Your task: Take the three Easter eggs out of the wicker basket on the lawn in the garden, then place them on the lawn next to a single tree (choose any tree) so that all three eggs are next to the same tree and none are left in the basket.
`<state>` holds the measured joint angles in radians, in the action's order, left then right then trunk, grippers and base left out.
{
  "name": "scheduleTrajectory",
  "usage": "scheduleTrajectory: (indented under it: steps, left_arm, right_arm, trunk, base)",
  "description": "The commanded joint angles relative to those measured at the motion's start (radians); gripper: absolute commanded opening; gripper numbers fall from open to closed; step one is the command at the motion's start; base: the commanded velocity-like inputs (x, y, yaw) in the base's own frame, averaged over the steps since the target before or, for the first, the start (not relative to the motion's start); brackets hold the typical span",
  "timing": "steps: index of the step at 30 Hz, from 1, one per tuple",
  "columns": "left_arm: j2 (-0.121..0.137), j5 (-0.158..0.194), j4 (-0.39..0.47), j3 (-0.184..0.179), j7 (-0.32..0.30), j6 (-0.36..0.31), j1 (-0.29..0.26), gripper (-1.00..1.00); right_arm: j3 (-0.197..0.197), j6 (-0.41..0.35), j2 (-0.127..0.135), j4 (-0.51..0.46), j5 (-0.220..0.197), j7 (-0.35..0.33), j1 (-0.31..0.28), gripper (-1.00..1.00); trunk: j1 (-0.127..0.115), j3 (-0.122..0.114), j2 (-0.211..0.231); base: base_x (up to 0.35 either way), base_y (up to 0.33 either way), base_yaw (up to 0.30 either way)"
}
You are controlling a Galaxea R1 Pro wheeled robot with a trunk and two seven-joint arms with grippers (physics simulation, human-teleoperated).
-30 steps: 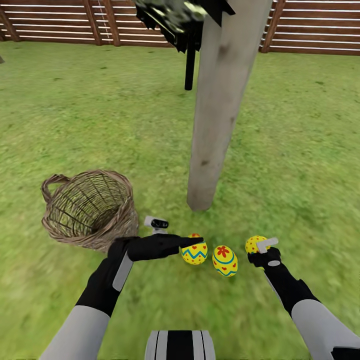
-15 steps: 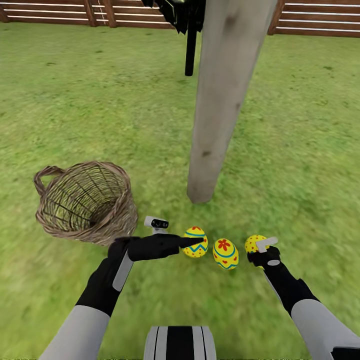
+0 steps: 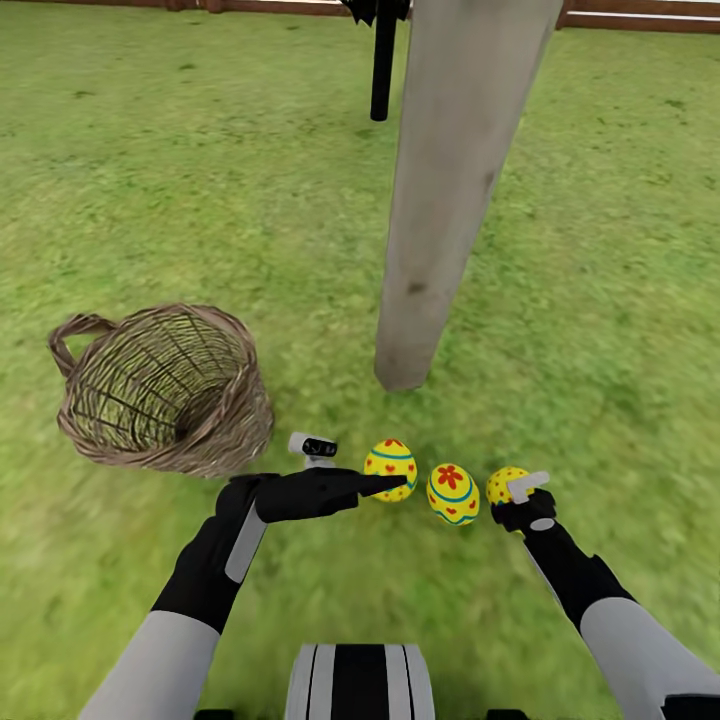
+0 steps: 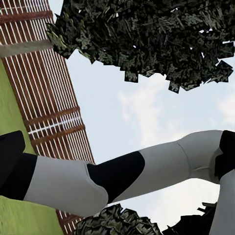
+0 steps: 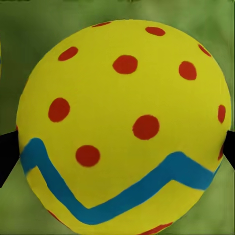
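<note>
Right gripper (image 3: 518, 492): my fingers closed on the dotted egg (image 5: 125, 125).
Left gripper (image 3: 395, 485): beside the hearts egg (image 3: 390, 466); opening not visible.
Wicker basket (image 3: 160, 390): on the lawn (image 3: 200, 200).

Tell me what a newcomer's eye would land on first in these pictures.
Three yellow Easter eggs in a row on the lawn, just in front of the base of the thick pale tree. The right gripper is at the dotted egg, whose red dots and blue zigzag loom large in the right wrist view, while the left gripper points at the leftmost egg. To the left the wicker basket looks empty.
</note>
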<state>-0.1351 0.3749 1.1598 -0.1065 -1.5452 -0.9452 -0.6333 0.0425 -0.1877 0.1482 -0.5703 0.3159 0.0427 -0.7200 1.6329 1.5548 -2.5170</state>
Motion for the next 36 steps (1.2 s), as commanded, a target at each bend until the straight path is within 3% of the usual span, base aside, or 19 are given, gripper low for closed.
scheduleTrajectory:
  steps: [1,5,13,14,17,30,36]
  left_arm:
    - [0.0,0.002,0.0,-0.001,-0.003,-0.011,0.0,1.0]
    - [0.0,0.002,-0.001,-0.001,-0.003,-0.011,-0.001,1.0]
    - [0.0,0.002,-0.003,-0.001,-0.003,-0.011,-0.001,1.0]
    - [0.0,0.003,-0.003,0.0,-0.003,-0.011,0.0,1.0]
    - [0.001,0.016,-0.011,0.001,-0.003,-0.011,0.0,1.0]
    - [0.001,0.017,-0.008,0.0,-0.001,-0.011,-0.001,1.0]
    - [0.002,0.016,-0.012,0.003,0.029,-0.018,-0.001,1.0]
  right_arm:
    - [0.005,-0.007,0.001,0.007,-0.001,0.0,0.001,-1.0]
    - [0.004,-0.007,0.002,0.007,-0.001,0.0,0.001,-1.0]
    - [0.005,-0.006,0.002,0.006,-0.001,-0.005,0.001,-1.0]
    - [0.005,-0.006,0.002,0.006,-0.001,-0.005,0.001,1.0]
    - [0.005,-0.006,0.003,0.006,-0.001,-0.006,0.001,1.0]
    - [0.004,-0.004,0.005,0.006,-0.001,-0.009,0.001,1.0]
    - [0.004,-0.002,0.005,0.003,-0.001,-0.009,0.001,1.0]
  trunk:
    - [0.001,0.005,0.0]
    - [0.002,0.02,-0.001]
    - [0.002,0.02,-0.001]
    - [0.002,0.02,-0.001]
    - [0.002,0.02,-0.001]
    - [-0.004,-0.03,0.002]
    - [-0.006,-0.053,0.003]
  base:
    - [0.0,0.0,0.0]
    - [0.0,0.0,0.0]
    - [0.0,0.0,0.0]
    - [0.0,0.0,0.0]
    - [0.0,0.0,0.0]
    - [0.0,0.0,0.0]
    - [-0.019,0.0,0.0]
